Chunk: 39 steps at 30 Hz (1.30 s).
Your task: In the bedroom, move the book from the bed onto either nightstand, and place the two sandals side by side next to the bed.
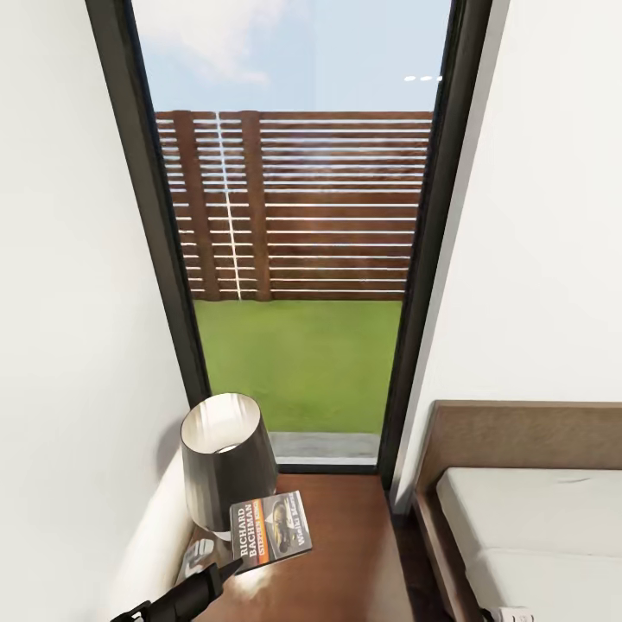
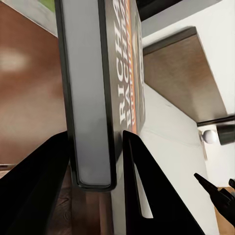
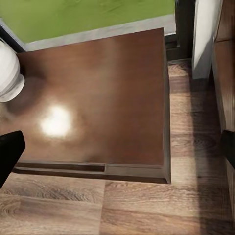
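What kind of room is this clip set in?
Most likely a bedroom: a bed with an off-white mattress and dark wooden headboard sits beside a nightstand carrying a lamp. A tall window looks onto a lawn. The left gripper holds a book over the nightstand.

Place: we are in a bedroom in a home.
Bed (image 1: 527, 518): white mattress, brown headboard.
Nightstand (image 1: 345, 561): dark wood, beside the bed, lamp (image 1: 226, 462) at its back corner.
Window (image 1: 294, 259): tall, we see grass and a fence.
Floor (image 3: 147, 205): wood planks.
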Tool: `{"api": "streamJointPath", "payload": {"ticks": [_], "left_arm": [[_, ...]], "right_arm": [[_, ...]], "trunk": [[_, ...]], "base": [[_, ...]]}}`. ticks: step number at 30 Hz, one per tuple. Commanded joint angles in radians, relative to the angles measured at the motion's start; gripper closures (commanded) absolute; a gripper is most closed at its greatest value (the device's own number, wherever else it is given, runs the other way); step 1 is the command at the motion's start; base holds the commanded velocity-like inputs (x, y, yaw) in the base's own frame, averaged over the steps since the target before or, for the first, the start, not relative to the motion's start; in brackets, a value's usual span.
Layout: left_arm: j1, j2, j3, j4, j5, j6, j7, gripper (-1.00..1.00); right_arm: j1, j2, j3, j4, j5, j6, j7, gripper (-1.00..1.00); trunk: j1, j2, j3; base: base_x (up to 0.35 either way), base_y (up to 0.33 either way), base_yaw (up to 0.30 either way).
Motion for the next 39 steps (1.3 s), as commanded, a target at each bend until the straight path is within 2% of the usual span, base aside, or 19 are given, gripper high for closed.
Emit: {"api": "streamJointPath", "payload": {"ticks": [1, 16, 23, 24, 26, 29, 30, 32, 34, 35, 36, 39], "left_arm": [[-0.001, 0.000, -0.008, 0.000, 0.009, 0.002, -0.003, 1.00], [-0.001, 0.000, -0.008, 0.000, 0.009, 0.002, -0.003, 1.00], [-0.001, -0.003, -0.009, 0.000, 0.009, 0.003, -0.003, 1.00], [-0.001, -0.004, -0.008, 0.000, 0.009, 0.003, -0.003, 1.00], [-0.001, -0.004, -0.008, 0.000, 0.009, 0.003, -0.003, 1.00], [-0.001, -0.004, -0.008, 0.000, 0.009, 0.003, -0.003, 1.00], [-0.001, -0.004, -0.008, 0.000, 0.009, 0.003, -0.003, 1.00], [-0.001, -0.004, -0.008, 0.000, 0.009, 0.003, -0.003, 1.00], [-0.001, -0.004, -0.008, 0.000, 0.009, 0.003, -0.003, 1.00], [-0.001, -0.004, -0.008, 0.000, 0.009, 0.003, -0.002, 1.00], [-0.001, -0.005, -0.009, 0.000, 0.009, 0.003, -0.002, 1.00], [-0.001, -0.005, -0.009, 0.000, 0.009, 0.003, -0.002, 1.00]], "right_arm": [[-0.002, 0.000, 0.008, 0.004, -0.011, -0.005, 0.008, -1.00], [-0.002, 0.000, -0.003, 0.000, -0.012, 0.004, 0.002, -1.00], [-0.002, -0.013, 0.001, -0.019, -0.010, -0.004, 0.014, -1.00], [-0.002, -0.021, -0.001, -0.021, -0.011, -0.004, 0.016, -1.00], [-0.002, -0.062, -0.005, -0.024, -0.013, -0.003, 0.048, -1.00], [-0.002, -0.143, -0.015, -0.027, -0.026, 0.020, 0.185, -1.00], [-0.003, -0.165, -0.023, -0.028, -0.044, 0.045, 0.234, -1.00], [-0.003, -0.196, -0.040, -0.046, -0.106, 0.142, 0.314, -1.00], [-0.003, -0.223, -0.048, -0.127, -0.179, 0.288, 0.371, -1.00], [-0.003, -0.230, -0.049, -0.159, -0.193, 0.328, 0.382, -1.00], [-0.004, -0.259, -0.051, -0.306, -0.227, 0.486, 0.409, -1.00], [-0.004, -0.287, -0.052, -0.531, -0.244, 0.665, 0.423, -1.00]], "trunk": [[0.001, -0.002, -0.002], [0.001, -0.002, -0.002], [0.001, -0.002, -0.002], [0.001, -0.002, -0.002], [0.001, -0.002, -0.002], [0.001, -0.002, -0.002], [0.001, -0.002, -0.002], [0.001, -0.002, -0.002], [0.001, -0.002, -0.002], [0.001, -0.002, -0.002], [0.001, -0.002, -0.002], [0.001, -0.002, -0.002]], "base": [[0.000, 0.000, 0.000], [0.000, 0.000, 0.000], [0.000, 0.000, 0.000], [0.000, 0.000, 0.000], [0.000, 0.000, 0.000], [0.000, 0.000, 0.000], [0.000, 0.000, 0.000], [0.000, 0.000, 0.000], [0.000, 0.000, 0.000], [0.000, 0.000, 0.000], [0.000, 0.000, 0.000], [0.000, 0.000, 0.000]]}}
